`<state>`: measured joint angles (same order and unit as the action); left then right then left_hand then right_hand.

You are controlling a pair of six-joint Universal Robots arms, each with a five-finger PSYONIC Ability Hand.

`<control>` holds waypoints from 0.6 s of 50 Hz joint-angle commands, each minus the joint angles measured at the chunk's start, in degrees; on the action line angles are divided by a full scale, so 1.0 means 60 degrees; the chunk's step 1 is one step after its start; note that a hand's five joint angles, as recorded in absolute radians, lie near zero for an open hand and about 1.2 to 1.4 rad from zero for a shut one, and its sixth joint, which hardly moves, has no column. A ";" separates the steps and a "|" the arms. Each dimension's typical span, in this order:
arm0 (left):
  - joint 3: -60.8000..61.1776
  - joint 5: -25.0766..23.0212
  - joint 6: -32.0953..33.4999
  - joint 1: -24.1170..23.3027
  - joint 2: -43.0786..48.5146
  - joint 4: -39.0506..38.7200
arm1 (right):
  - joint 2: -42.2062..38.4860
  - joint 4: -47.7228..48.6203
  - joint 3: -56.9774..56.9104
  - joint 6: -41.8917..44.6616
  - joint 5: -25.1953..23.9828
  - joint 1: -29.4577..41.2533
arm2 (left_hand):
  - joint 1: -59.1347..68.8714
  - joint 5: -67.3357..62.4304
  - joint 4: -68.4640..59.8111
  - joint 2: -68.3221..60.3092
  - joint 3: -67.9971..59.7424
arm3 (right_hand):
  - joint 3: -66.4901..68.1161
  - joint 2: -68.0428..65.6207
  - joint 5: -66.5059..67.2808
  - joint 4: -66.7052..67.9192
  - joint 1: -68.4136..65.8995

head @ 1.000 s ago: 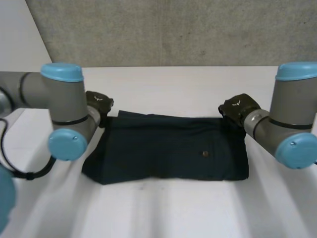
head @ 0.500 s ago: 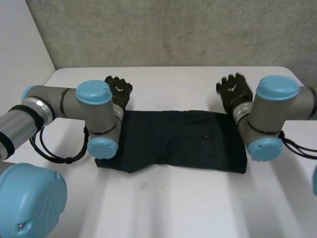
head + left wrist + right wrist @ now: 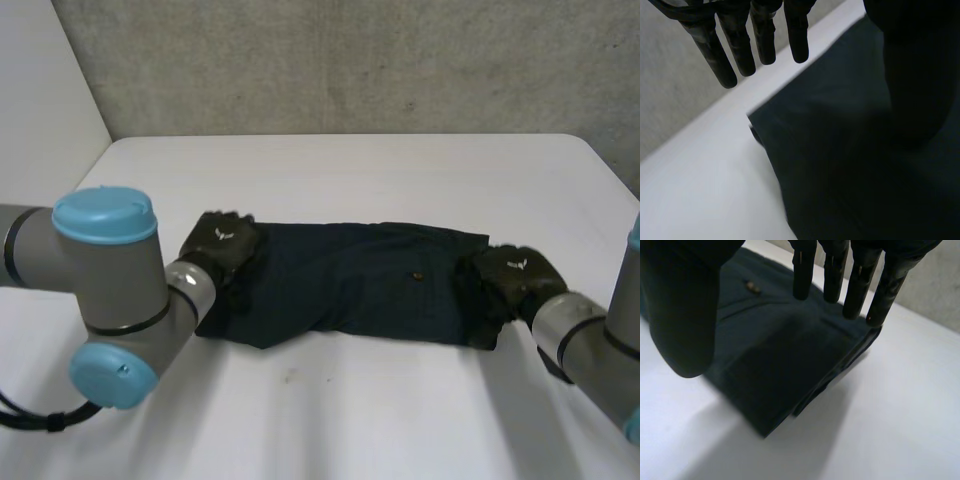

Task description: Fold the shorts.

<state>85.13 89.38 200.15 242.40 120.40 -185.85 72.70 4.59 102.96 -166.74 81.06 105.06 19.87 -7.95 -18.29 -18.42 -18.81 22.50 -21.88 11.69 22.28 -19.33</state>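
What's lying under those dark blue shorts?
The dark blue shorts lie flat on the white table, which shows around them. In the right wrist view their edge shows stacked cloth layers. Anything beneath is covered.

One pair of shorts [image 3: 350,280], one button [image 3: 415,274], one table [image 3: 350,420] — two hands: left hand [image 3: 222,245], right hand [image 3: 515,275].

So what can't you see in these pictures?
- Head view: the left hand and right hand cover the ends of the shorts, so touching or hovering is unclear there.
- Head view: the button is too small for detail.
- Right wrist view: the thumb hides part of the shorts.
- Left wrist view: the shorts are cut off by the edge.
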 commanded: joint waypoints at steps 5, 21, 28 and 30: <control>0.0225 0.0162 -0.0033 0.0586 0.0441 -0.0066 | -0.0867 0.1623 0.0609 -0.0086 -0.0034 -0.0108 | 0.0298 -0.0617 -0.0560 -0.0539 -0.0473 | 0.2890 -0.2993 0.3024 0.2925 -0.3417; 0.0562 0.0163 -0.0091 0.0572 -0.0831 0.0051 | -0.0766 0.1712 0.0668 0.2753 0.0171 -0.1571 | 0.0129 -0.0449 -0.0392 -0.0371 -0.0305 | 0.9584 -0.9686 0.9718 0.9619 -1.0111; 0.1089 0.0060 -0.0121 0.0601 -0.2399 0.0052 | -0.0136 0.0393 0.0025 0.5141 0.0230 -0.2349 | -0.0011 -0.0309 -0.0252 -0.0231 -0.0165 | 0.9584 -0.9686 0.9718 0.9619 -1.0111; 0.1191 0.0060 -0.0135 0.0601 -0.2779 0.0052 | 0.0112 0.0072 -0.0370 0.5653 0.0245 -0.2175 | -0.0039 -0.0281 -0.0224 -0.0203 -0.0137 | 0.9584 -0.9686 0.9718 0.9619 -1.0111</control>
<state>89.82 90.16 199.55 245.87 111.65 -185.57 69.56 11.39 105.68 -143.86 82.17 93.00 19.87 -7.82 -18.16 -18.30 -18.74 67.34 -67.24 54.65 68.19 -52.13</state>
